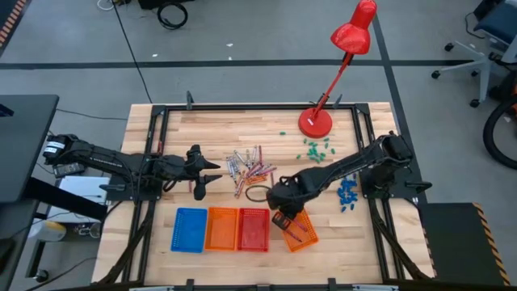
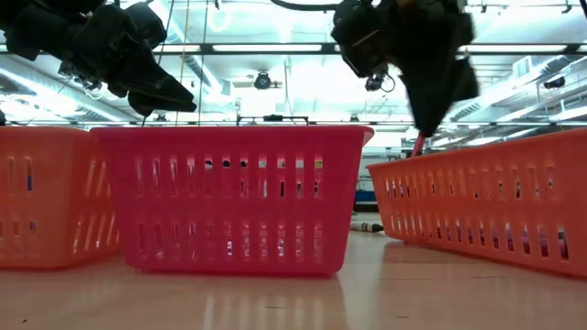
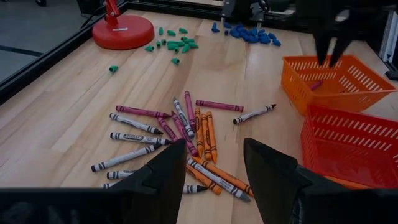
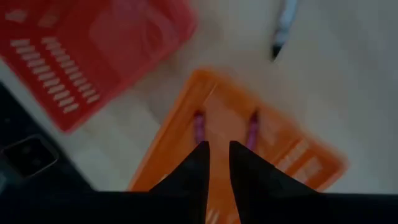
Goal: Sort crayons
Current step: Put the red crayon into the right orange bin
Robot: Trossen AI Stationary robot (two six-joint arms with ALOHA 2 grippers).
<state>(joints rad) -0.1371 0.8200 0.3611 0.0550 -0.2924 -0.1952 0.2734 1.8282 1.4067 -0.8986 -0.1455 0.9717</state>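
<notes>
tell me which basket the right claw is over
The tilted orange basket at the row's right end, set askew; the right claw hangs above it, purple crayons inside.

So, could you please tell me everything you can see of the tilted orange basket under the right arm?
The tilted orange basket is a small rectangular bin that looks like plastic, its walls pierced by rows of slots. It sits askew on the wooden table, apart from the straight row of blue, orange and red baskets. Two purple crayons lie inside on its floor. The right pincer hangs directly above it, fingers slightly parted, holding nothing.
</notes>
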